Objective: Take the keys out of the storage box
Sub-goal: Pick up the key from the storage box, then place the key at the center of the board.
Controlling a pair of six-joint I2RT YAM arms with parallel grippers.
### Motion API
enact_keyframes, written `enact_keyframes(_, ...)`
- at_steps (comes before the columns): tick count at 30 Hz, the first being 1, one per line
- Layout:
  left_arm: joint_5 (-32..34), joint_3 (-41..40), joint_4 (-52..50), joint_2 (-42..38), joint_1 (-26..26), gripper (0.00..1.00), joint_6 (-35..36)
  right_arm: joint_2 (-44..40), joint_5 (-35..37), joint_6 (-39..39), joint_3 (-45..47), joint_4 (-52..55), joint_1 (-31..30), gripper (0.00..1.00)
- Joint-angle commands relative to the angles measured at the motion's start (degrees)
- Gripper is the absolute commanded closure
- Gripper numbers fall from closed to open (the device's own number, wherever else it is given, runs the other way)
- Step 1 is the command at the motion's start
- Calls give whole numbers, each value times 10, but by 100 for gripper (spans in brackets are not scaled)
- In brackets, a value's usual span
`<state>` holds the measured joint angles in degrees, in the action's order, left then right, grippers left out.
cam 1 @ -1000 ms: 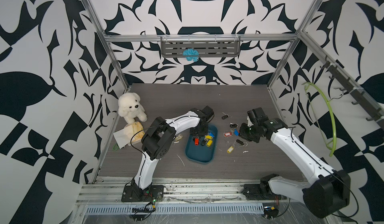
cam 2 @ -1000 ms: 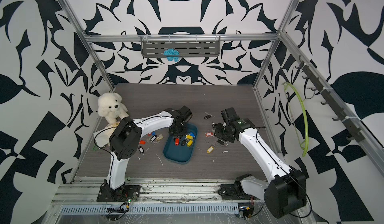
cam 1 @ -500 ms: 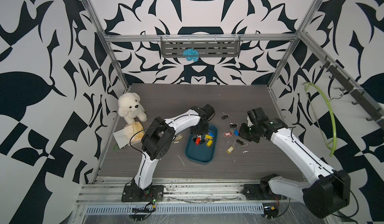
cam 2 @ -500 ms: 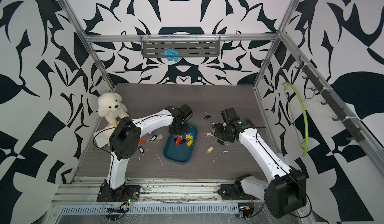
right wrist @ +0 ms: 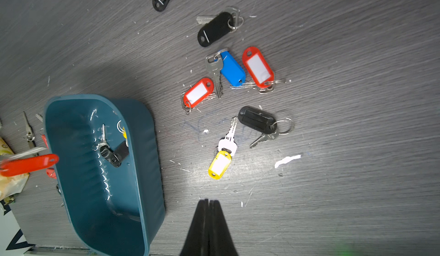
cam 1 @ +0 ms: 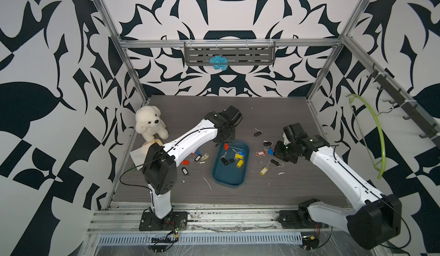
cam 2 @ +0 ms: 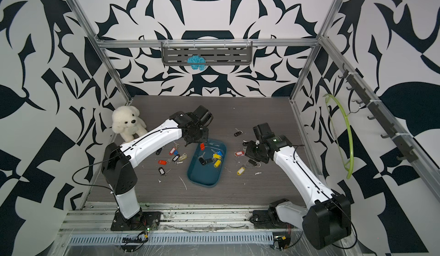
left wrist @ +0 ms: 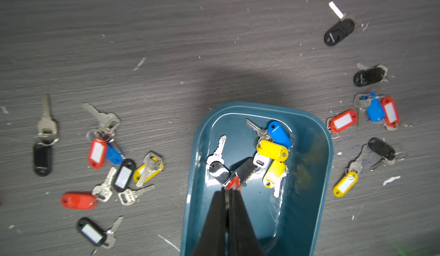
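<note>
Your left pincer (left wrist: 229, 190) is clenched on the red-tagged key (left wrist: 234, 183), so clear the storage box (left wrist: 309, 171) wall before releasing.

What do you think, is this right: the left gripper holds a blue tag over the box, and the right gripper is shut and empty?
Wrong in one thing: the left gripper holds a red tag, not a blue one; the left wrist view shows it. The rest stands.

Scattered keys (cam 1: 197, 158) flank storage box (cam 1: 228, 178); table (cam 1: 262, 195) in front open.
</note>
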<state>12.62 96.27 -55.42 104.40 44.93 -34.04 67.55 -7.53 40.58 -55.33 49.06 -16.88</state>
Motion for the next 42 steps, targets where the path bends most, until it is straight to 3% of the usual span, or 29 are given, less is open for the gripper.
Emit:
enact_keyframes(1,12,8,-27,-7,-6,100,10,-14,0,5,-5,9,1,94)
enact_keyframes(6,12,0,-31,-14,-30,100,14,-19,-2,5,-5,13,1,94)
enact_keyframes(12,-30,-39,-7,-28,-128,100,28,-18,-6,4,2,12,1,94)
enact_keyframes(20,-82,-29,14,40,-229,100,65,-7,-10,3,4,11,1,94)
enact_keyframes(26,-144,15,8,130,-256,100,75,2,-11,1,1,12,1,94)
enact_keyframes(31,-151,37,8,166,-259,100,76,4,-11,-2,-2,17,1,90)
enact_keyframes(32,-149,38,8,169,-260,91,76,5,-11,-4,-4,18,1,86)
enact_keyframes(35,-147,37,11,166,-260,38,78,8,-12,-7,-6,21,1,74)
enact_keyframes(36,-147,34,12,162,-260,12,78,10,-13,-7,-8,20,1,71)
enact_keyframes(37,-143,31,14,158,-260,0,79,11,-13,-7,-8,21,1,70)
enact_keyframes(42,-128,-14,33,102,-259,1,79,17,-23,-4,-10,13,1,68)
